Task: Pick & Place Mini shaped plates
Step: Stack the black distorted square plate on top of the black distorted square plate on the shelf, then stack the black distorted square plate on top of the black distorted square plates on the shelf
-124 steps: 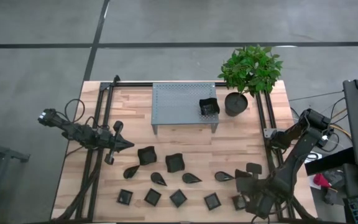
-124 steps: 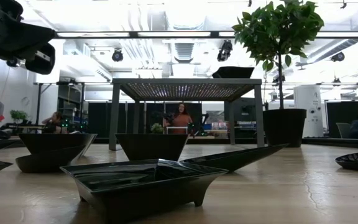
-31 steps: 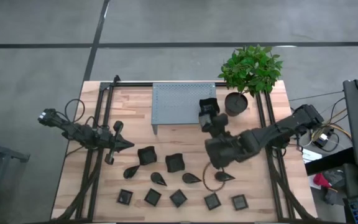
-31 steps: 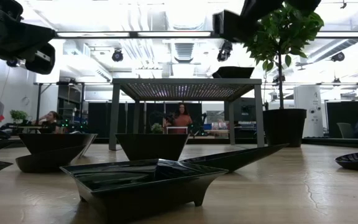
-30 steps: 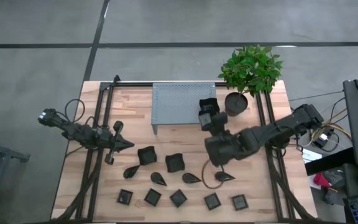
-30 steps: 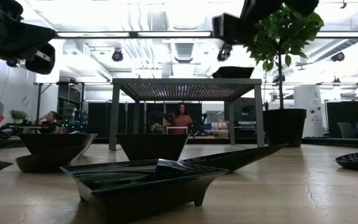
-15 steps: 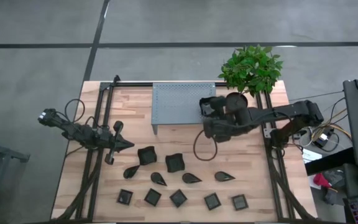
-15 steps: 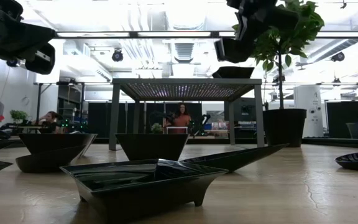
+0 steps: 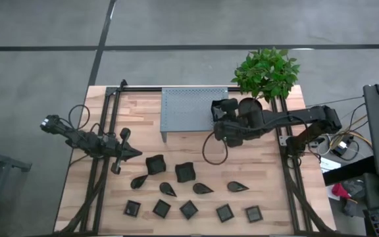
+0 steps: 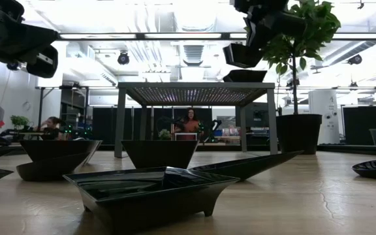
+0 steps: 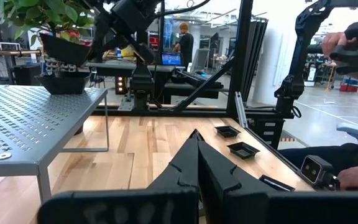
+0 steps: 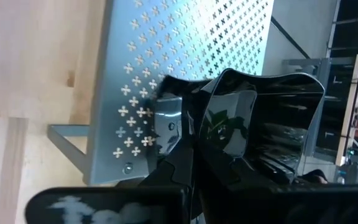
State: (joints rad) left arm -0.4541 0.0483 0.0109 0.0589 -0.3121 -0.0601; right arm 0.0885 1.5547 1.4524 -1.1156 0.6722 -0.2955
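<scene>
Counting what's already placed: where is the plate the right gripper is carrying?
In the high view, the right gripper holds a wavy-edged plate above the grey perforated stand's right end, over the plate already there, beside the plant pot.

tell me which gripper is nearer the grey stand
Right. The right gripper hangs over the grey stand's pot-side end, shut on a small black dish. The left gripper waits off the stand's opposite corner, farther away.

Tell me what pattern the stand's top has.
The grey stand has rows of small cross-shaped perforations across its top, clearest in the right wrist view.
</scene>
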